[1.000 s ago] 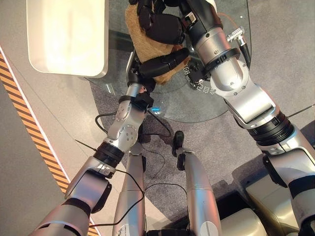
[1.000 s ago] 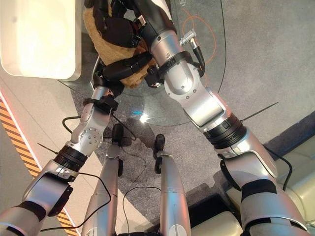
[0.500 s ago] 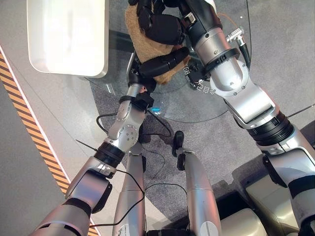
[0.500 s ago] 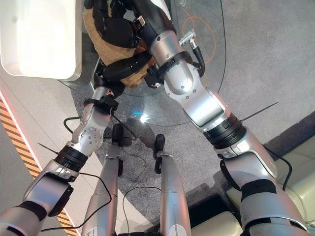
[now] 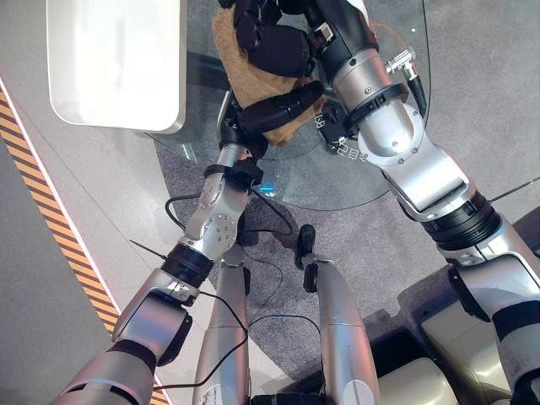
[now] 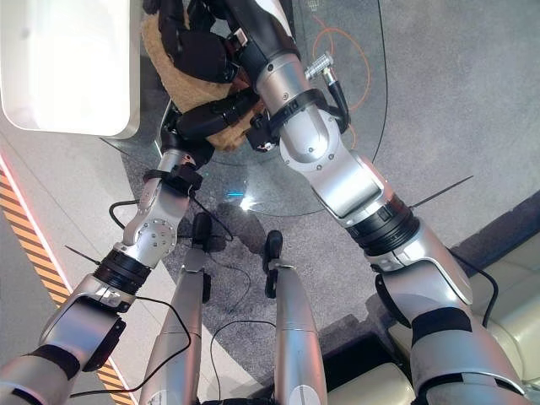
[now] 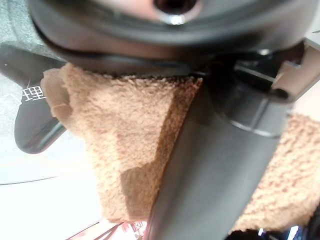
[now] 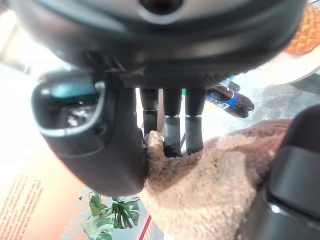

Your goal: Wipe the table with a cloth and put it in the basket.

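Both robot hands are working the brown cloth (image 5: 253,80) on the round glass bench (image 5: 371,181), at its far-left side.

Left robot hand (image 5: 278,108) is lying across the near edge of the cloth, dark fingers stretching over the pile. In its wrist view the thumb (image 7: 210,165) is running straight across the cloth, with cloth showing on both sides of it. Whether those fingers are pinching or just pressing flat, I can't tell; the tips are hidden behind the cloth and the right arm.

Right robot hand (image 5: 270,42) is sitting on top of the cloth, just beyond the left one, and is cut off by the frame's upper edge. In its wrist view the fingers (image 8: 172,135) are pointing straight down into the cloth (image 8: 210,185) with the tips sinking into the pile, thumb alongside. They look closed and curled round it.

The cloth's far end is cropped and its middle is covered by both hands.

A white rounded tray-like object (image 5: 118,59) is lying left of the hands, partly overlapping the bench rim. An orange woven edge (image 8: 306,30) is peeking in at the corner of the right wrist view, too cropped to identify.
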